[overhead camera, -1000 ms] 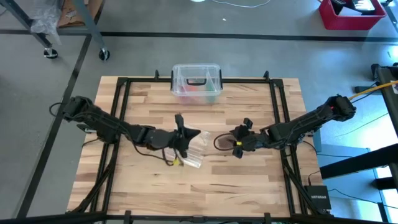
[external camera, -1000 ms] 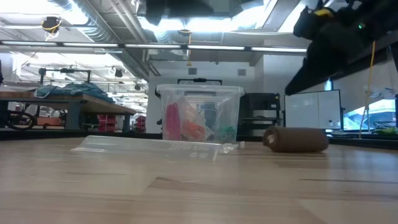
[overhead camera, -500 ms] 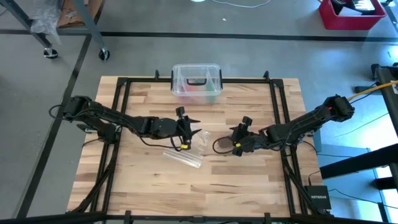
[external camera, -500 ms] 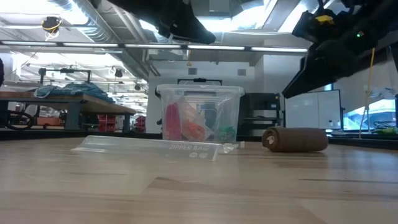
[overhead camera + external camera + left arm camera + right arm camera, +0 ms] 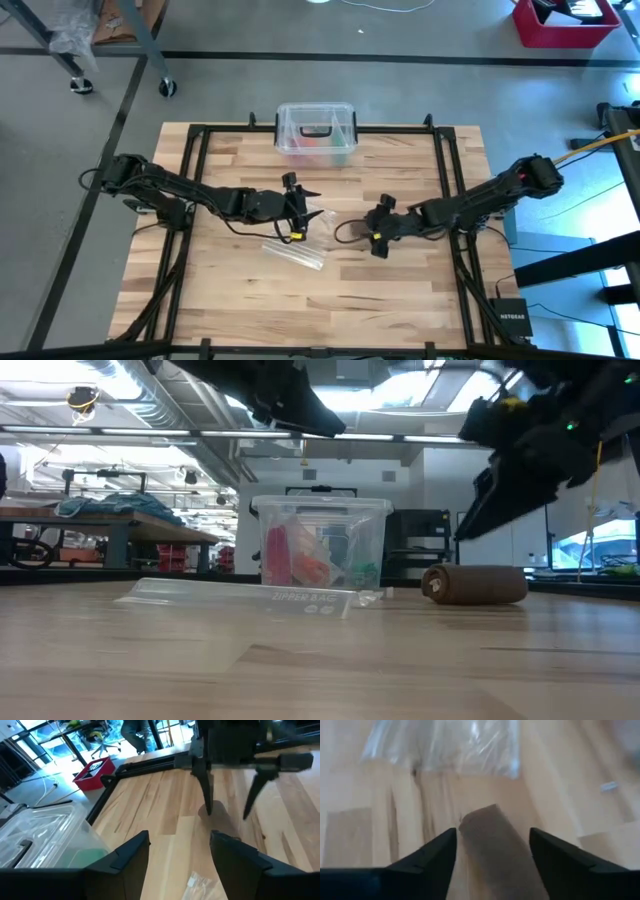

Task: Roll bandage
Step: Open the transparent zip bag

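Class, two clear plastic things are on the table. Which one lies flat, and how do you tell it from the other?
The zipper bag lies flat mid-table; the lidded box stands upright at the far edge, with colourful contents.

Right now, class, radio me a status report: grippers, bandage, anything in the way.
Left gripper open, raised above the plastic bag. Right gripper open, above the rolled bandage, not gripping. Bandage on the table. Plastic bag lies beside it; clear box at the far edge.
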Tool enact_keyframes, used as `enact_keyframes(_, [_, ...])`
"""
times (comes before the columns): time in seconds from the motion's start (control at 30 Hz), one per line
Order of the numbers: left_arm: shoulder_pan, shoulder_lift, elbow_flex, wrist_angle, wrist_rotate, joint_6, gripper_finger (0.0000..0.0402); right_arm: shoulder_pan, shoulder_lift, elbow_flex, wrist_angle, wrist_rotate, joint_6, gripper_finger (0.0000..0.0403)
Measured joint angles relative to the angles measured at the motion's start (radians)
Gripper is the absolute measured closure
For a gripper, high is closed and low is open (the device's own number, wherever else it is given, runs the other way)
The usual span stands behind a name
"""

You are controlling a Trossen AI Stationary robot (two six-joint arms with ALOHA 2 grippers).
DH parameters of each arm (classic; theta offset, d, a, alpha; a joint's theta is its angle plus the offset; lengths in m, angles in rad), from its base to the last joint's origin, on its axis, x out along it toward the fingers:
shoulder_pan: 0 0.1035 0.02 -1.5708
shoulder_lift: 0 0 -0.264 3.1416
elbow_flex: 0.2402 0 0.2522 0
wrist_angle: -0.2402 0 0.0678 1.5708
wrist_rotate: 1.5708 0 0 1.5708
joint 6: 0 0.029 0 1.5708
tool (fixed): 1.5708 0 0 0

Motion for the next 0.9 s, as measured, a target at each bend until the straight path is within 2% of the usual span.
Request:
enact_keyframes(0.2, [0.000,0.000,0.000,-0.016,0.000,-0.005,0.0196,-0.027,0.089,0.054,-0.091,-0.058,-0.139,0.0073])
enact_keyframes(0.37, [0.000,0.000,0.000,-0.024,-0.001,0.002,0.0198,-0.027,0.137,0.060,-0.106,-0.060,-0.251,0.0065])
enact_keyframes(0.53, [0.000,0.000,0.000,-0.037,-0.001,0.001,0.0196,-0.039,0.215,0.062,-0.100,-0.063,-0.308,0.0089])
enact_keyframes(0.63, [0.000,0.000,0.000,-0.037,-0.001,0.001,0.0196,-0.059,0.237,0.065,-0.096,-0.115,-0.306,0.0112])
enact_keyframes(0.8, [0.000,-0.001,0.000,-0.046,-0.002,-0.002,0.0199,-0.092,0.221,0.063,-0.101,-0.175,-0.285,0.0169])
enact_keyframes(0.9, [0.000,-0.001,0.000,-0.062,-0.002,-0.003,0.0196,-0.110,0.184,0.061,-0.147,-0.168,-0.280,0.0209])
